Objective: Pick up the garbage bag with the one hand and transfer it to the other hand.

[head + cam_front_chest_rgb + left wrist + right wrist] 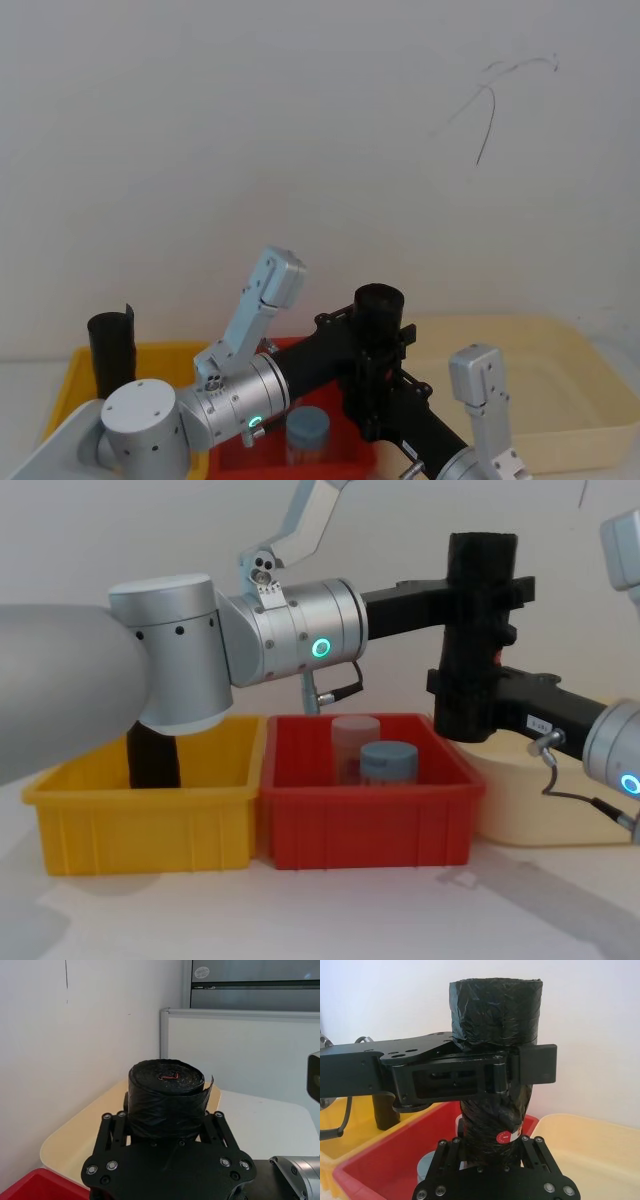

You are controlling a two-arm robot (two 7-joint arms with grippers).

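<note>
**Garbage bag (478, 640) aloft over the red bin (365, 825)**

The red bin sits on the counter (300, 910). Above its far right corner, the garbage bag stands upright in the air. The right gripper (470, 705), nearer the bin, has its fingers pinching the bag's lower end. The left gripper (490, 588), higher above the bin, pinches its upper part.
</note>
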